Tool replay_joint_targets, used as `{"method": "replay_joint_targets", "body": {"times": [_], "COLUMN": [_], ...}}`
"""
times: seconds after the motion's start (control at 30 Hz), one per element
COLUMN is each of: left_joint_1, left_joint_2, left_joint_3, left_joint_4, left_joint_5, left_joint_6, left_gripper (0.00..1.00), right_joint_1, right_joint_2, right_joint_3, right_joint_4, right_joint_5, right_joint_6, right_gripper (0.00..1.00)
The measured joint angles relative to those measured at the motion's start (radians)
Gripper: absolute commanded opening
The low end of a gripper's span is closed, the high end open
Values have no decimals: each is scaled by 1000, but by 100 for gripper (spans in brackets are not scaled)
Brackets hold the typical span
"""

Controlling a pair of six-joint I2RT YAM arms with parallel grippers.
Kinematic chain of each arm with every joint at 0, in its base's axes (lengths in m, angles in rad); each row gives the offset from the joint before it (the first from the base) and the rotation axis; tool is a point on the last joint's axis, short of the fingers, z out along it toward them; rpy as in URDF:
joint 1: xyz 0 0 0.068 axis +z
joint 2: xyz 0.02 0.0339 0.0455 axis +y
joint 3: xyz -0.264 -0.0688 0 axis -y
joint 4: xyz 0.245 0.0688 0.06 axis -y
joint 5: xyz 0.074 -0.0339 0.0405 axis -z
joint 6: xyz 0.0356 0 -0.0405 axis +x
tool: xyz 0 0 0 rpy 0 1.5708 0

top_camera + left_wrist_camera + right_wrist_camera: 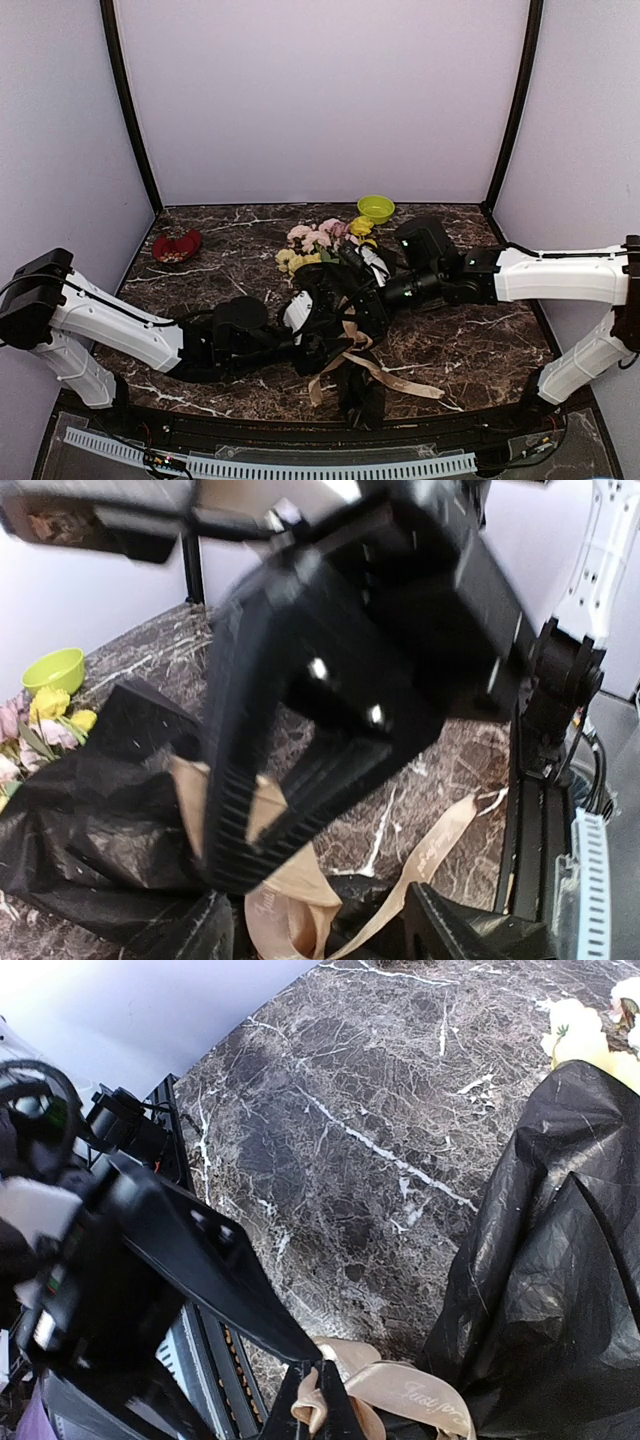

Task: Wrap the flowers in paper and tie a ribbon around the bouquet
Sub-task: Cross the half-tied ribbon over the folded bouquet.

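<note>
Right wrist view, right pincer (318,1402): fingers pressed together at the tips, pinching a fold of the ribbon (405,1392).
Left pincer (315,932): jaws wide apart, one finger at each lower corner of the left wrist view. Nothing is clamped, and a loop of ribbon lies in the gap between them.
Position of both: the two pincers sit close together over the lower, narrowed part of the bouquet (335,290) at mid-table.
Ribbon: flat, beige-tan, with faint printed lettering. It is bunched in loops at the narrowed part, with loose tails trailing over the table toward the near edge and to the right.
Paper (545,1260): black, glossy and crinkled, wrapped around the stems. It lies just beside the right pincer, and its lower end reaches toward the near edge.
Flowers (318,240): pale pink and yellow heads sticking out of the far end of the paper, lying flat.
Table (480,340): dark marble with white veins, carrying the bouquet at its centre.
Green bowl (376,208): at the far edge, just beyond the flower heads.
Red dish (177,246): at the far left, well apart from the bouquet.
</note>
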Motion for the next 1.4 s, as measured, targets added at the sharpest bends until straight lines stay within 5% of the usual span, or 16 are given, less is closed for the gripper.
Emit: {"method": "replay_joint_targets", "body": {"times": [0.27, 0.37, 0.47, 0.6, 1.17, 1.27, 1.4], "left_joint_1": [-5, -5, -3, 2, 7, 7, 7], "left_joint_2": [154, 197, 219, 225, 225, 225, 225], "left_joint_3": [17, 46, 55, 36, -52, -53, -54], "left_joint_4": [95, 122, 150, 206, 360, 363, 363], "left_joint_5": [-50, -61, -62, -54, -26, -26, -26], "left_joint_6": [13, 17, 18, 11, -19, -24, -28], "left_gripper": [55, 32, 1, 0, 0, 0, 0], "right_joint_1": [4, 4, 4, 1, -96, -90, -79], "right_joint_2": [8, 13, 16, 16, 74, 105, 133], "right_joint_3": [-23, -24, -24, -25, -98, -103, -103], "right_joint_4": [34, 41, 45, 42, -24, -27, -28], "right_joint_5": [-6, -7, -8, -2, 43, 43, 46], "right_joint_6": [31, 34, 34, 27, 18, 14, 3], "right_gripper": [0, 0, 18, 30, 38, 36, 20]}}
